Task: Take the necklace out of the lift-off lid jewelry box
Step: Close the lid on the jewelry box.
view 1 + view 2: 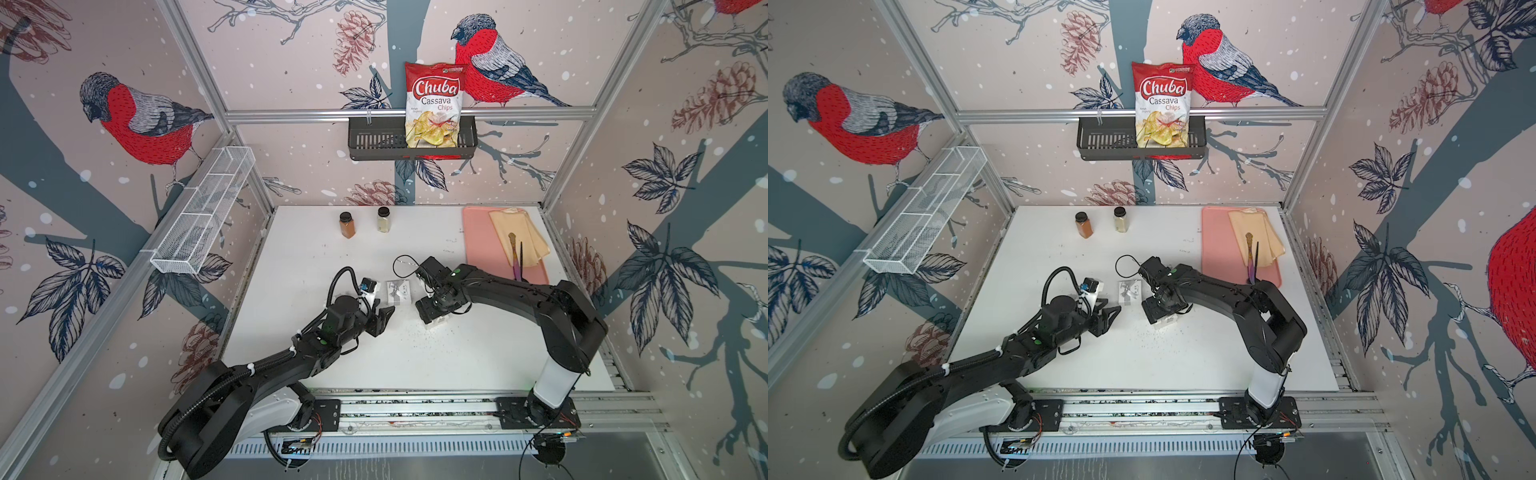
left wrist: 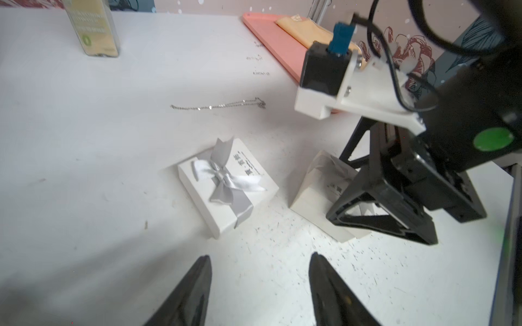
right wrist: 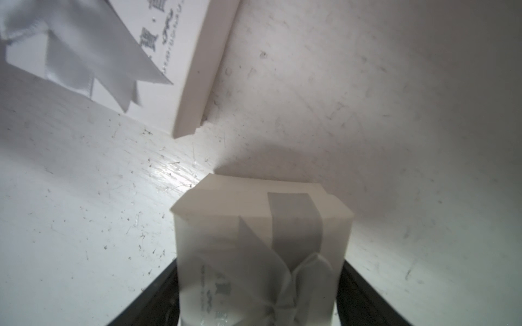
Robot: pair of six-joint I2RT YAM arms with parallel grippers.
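Closest to you, your left hand [image 2: 260, 256] hangs low over the bench [image 2: 84, 141], jaws roughly half apart with nothing between them.

A little farther in, your right hand [image 3: 260, 261] straddles a ribboned box [image 2: 316, 197] that sits on the bench. Its fingers lie along both sides of the box, and I cannot tell whether they are clamped on it or slack beside it. If they do grip, any lift or swing will likely drag or tip the box.

Just beside it lies the bowed box [image 2: 226, 186], free and flat. Both pieces carry a ribbon and print, so I cannot say which is lid and which is base.

Beyond the bowed box, well clear of both, the necklace [image 2: 217, 106] lies stretched in a thin line on the bare bench, outside any box.

The main danger, as I judge it, is to that chain. A forward reach with the left hand would meet the bowed box first and could shove it over the chain. The chain lies flat and fine, so jaws that close high will miss it.

Farther back stand two spice jars [image 1: 347, 224] and the pink tray [image 1: 482, 241], both out of the way.
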